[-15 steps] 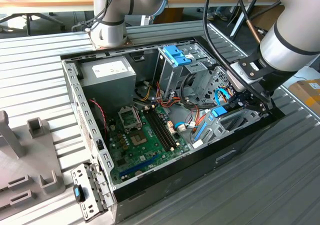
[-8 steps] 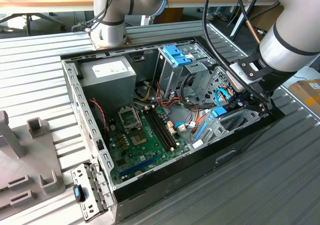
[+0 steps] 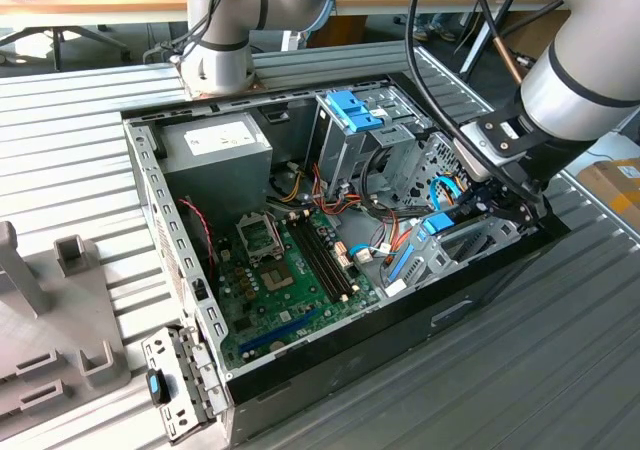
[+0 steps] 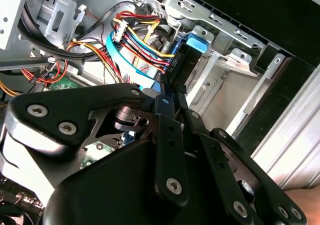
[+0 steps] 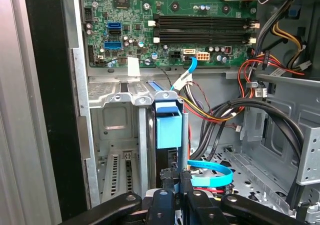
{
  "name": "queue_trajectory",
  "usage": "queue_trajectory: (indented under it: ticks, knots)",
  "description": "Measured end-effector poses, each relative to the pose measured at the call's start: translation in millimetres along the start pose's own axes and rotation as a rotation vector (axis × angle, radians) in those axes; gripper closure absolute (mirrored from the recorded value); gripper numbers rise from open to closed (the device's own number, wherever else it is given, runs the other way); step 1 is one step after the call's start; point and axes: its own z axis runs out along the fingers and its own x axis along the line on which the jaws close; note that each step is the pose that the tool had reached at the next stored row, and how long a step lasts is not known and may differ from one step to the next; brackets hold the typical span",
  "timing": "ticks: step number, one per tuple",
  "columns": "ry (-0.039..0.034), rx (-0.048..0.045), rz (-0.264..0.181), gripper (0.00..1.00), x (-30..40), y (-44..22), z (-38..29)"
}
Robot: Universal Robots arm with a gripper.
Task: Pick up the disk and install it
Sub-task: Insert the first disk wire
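Observation:
The disk [image 5: 168, 127] is a dark flat drive with blue rails and a blue end tab. It stands on edge in a grey metal bay slot [image 5: 120, 92] inside the open computer case. My gripper [image 5: 174, 179] is shut on the disk's rear edge, one black finger on each side. In the second wrist view the black fingers [image 4: 165, 110] clasp the dark disk [image 4: 181, 60], whose blue tab points into the bay. In the exterior view the gripper [image 3: 485, 205] reaches into the case at that view's right, with the disk's blue tab [image 3: 437, 223] just ahead of it.
The case holds a green motherboard [image 3: 290, 270], a grey power supply [image 3: 215, 150] and a tall grey cage with a blue latch [image 3: 352, 110]. Bundled coloured wires [image 4: 145, 45] and a blue flat cable [image 5: 212, 170] lie close to the bay. A loose bracket [image 3: 175, 385] lies outside the case.

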Motion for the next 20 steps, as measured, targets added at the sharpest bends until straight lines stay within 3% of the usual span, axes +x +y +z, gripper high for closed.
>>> queue_trajectory:
  ticks: [12, 20]
  knots:
    - [-0.0001, 0.0, 0.0, 0.84, 0.3, 1.3, 3.0]
    - [-0.0015, 0.0001, 0.001, 0.84, -0.4, 1.0, 1.3]
